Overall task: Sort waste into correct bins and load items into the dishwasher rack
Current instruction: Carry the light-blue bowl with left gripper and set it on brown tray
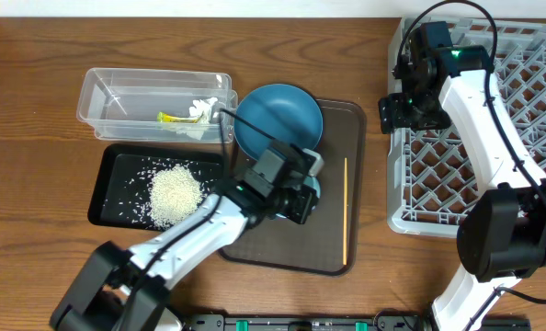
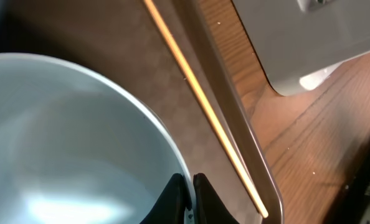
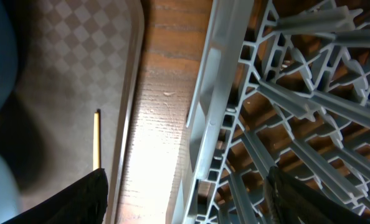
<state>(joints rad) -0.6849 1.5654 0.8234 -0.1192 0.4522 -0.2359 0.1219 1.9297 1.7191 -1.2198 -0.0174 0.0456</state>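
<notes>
Currently the left hand [image 2: 186, 190] clamps the pale bowl [image 2: 66, 137] by its rim, apparently squarely, above the brown tray [image 1: 333, 248]. Lift straight, clear the wooden stick [image 1: 346, 207], carry to the rack [image 1: 530, 119]; the right hand [image 3: 191, 196] is open.

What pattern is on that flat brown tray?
The tray has a faint brown checkerboard surface, clearest in the right wrist view.

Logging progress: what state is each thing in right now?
Clear tub: holds wrapper and tissue.
Black tray: holds rice.
Blue dish: empty, upright.
Pale bowl: rim pinched by left gripper.
Stick: flat on brown tray.
Rack: left part bare.
Right gripper: open.
</notes>
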